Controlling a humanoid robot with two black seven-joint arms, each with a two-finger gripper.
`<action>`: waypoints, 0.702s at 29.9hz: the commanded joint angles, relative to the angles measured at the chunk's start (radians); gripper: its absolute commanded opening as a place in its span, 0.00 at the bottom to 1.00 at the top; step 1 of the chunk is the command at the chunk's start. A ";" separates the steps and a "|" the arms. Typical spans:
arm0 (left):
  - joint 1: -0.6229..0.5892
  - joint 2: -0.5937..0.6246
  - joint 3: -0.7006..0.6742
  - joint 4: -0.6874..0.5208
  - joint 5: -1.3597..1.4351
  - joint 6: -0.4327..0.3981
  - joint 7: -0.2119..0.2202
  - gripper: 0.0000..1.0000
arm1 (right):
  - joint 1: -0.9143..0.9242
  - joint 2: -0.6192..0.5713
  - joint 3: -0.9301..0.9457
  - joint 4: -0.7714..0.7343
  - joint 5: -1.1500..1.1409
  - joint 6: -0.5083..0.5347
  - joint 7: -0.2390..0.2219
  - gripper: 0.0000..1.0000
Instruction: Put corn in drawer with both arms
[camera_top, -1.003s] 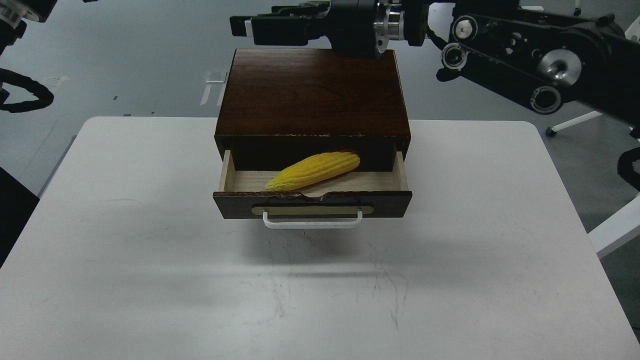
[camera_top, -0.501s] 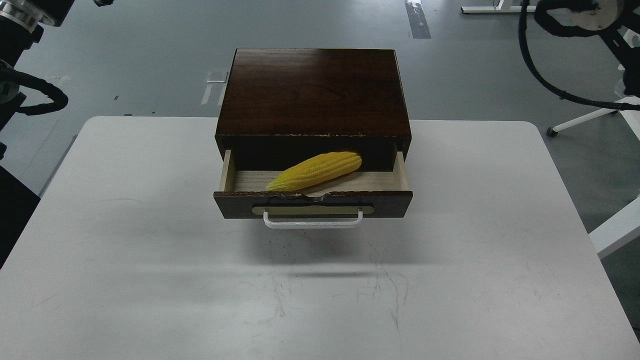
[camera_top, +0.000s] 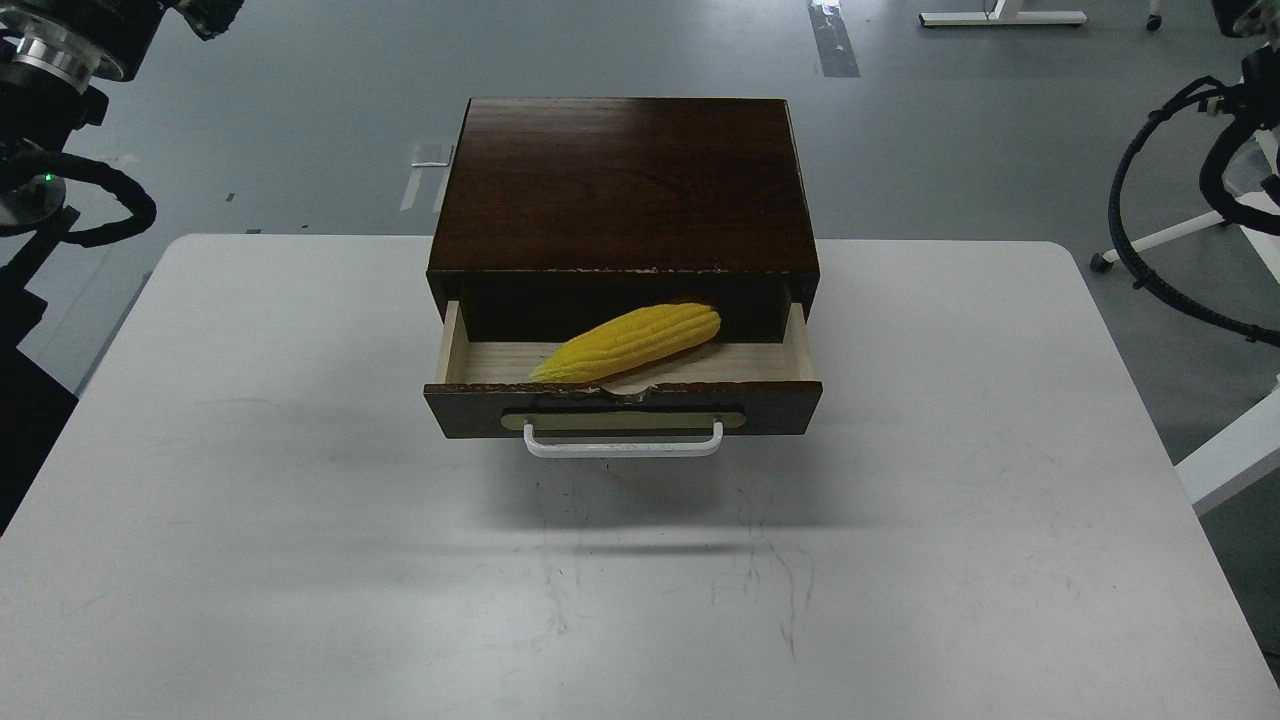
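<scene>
The yellow corn (camera_top: 632, 340) lies slantwise in the open drawer (camera_top: 800, 350) of the dark brown wooden box (camera_top: 625, 185), its thin tip at the notched front edge and its thick end under the box top. The drawer's white bar handle (camera_top: 622, 441) faces me. Only part of my left arm (camera_top: 60, 110) shows at the top left edge, and cables of my right arm (camera_top: 1190, 200) at the right edge. Neither gripper is in view.
The box stands at the back middle of a white table (camera_top: 300, 520). Grey floor lies beyond it. White frame legs (camera_top: 1230, 460) stand off the table's right side.
My right arm, which reached over the back of the box a second ago, has pulled away to the right and out of view. The corn and drawer have not moved.
</scene>
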 joint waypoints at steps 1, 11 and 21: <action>0.012 -0.006 -0.010 0.014 -0.011 0.000 0.000 0.98 | -0.053 -0.002 0.009 -0.007 0.046 0.010 -0.001 1.00; 0.060 -0.044 -0.013 0.089 -0.011 0.000 0.012 0.98 | -0.137 0.064 -0.001 -0.112 0.052 0.010 0.010 1.00; 0.078 -0.122 -0.003 0.187 0.000 0.000 0.006 0.98 | -0.137 0.051 0.001 -0.113 0.052 0.010 0.011 1.00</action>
